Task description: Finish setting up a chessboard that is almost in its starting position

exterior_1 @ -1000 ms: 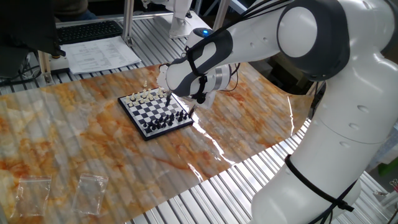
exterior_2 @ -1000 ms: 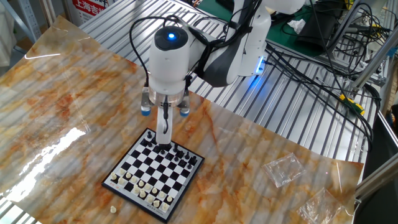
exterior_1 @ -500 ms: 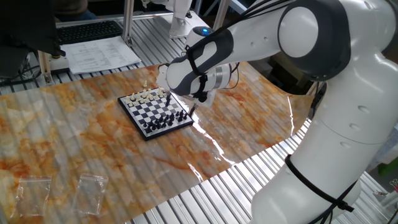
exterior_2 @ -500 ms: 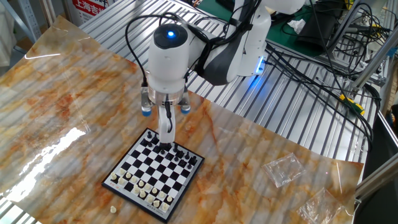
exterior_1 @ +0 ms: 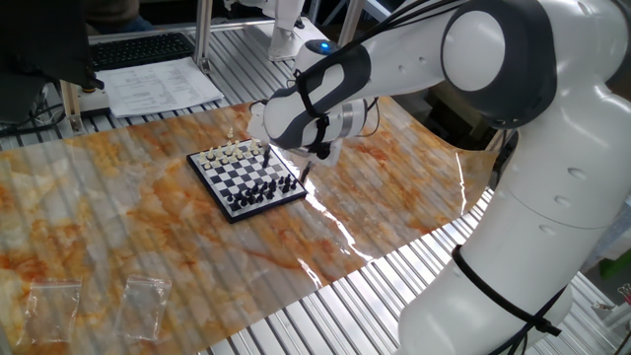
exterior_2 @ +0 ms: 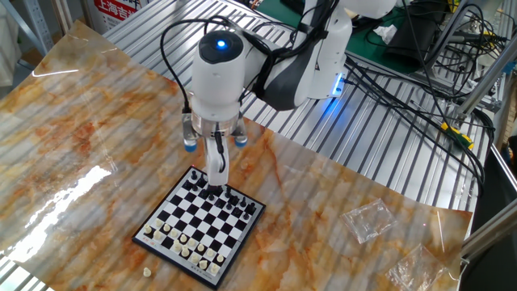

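Both pincer point(exterior_2: 215, 189) fingers are spread apart among the chessboard point(exterior_2: 199, 227) black pieces.

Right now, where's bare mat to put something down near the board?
Free: wide mat between the chessboard and the two plastic bags, and the far-left stretch. Crowded: the board's black-piece edge, where the gripper stands; a cream piece lies just off the cream edge.

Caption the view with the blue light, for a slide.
Gripper lowered over the black pieces' side of the chessboard.
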